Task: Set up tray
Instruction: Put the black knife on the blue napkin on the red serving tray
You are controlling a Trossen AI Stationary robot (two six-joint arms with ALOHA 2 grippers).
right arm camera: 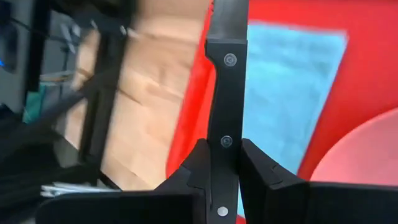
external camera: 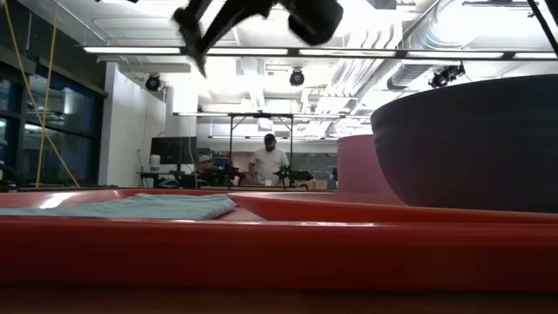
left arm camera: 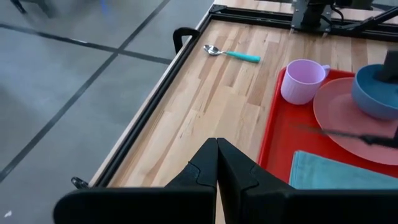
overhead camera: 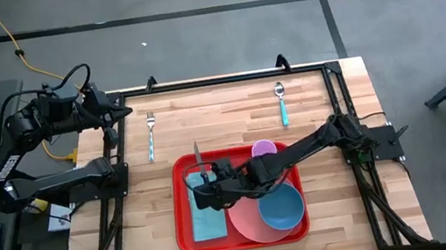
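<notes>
Low view: most of the frame is blocked by the tray [external camera: 279,253] rim and the dark side of the bowl [external camera: 471,144]; the arm overhead is cut off at the top edge. The blade end of the knife [right arm camera: 227,81] runs out of the right wrist view, so its tip cannot be made out there. The red tray [overhead camera: 188,236] lies on the near middle of the wooden table [overhead camera: 204,119], and holds a folded blue napkin [overhead camera: 206,216] on its left side, a pink plate [overhead camera: 246,219] with a blue bowl [overhead camera: 281,207] on it, and a pink cup [overhead camera: 263,148] at the far edge. The right gripper [overhead camera: 205,179] hovers over the napkin, clenched on a dark-handled knife [overhead camera: 197,155] whose blade reaches past the tray's far rim. The left gripper [left arm camera: 216,168] is clenched on nothing, fingers pressed together, parked at the table's far left corner. A fork [overhead camera: 151,134] with a blue handle lies on bare wood left of the tray; a spoon [overhead camera: 282,103] with a teal handle lies near the far edge, well apart from the tray. Table has a black frame; grey floor with dark lines around it. Beyond the table, a bright workshop with ceiling lights and a person [external camera: 268,161] standing at a bench.
</notes>
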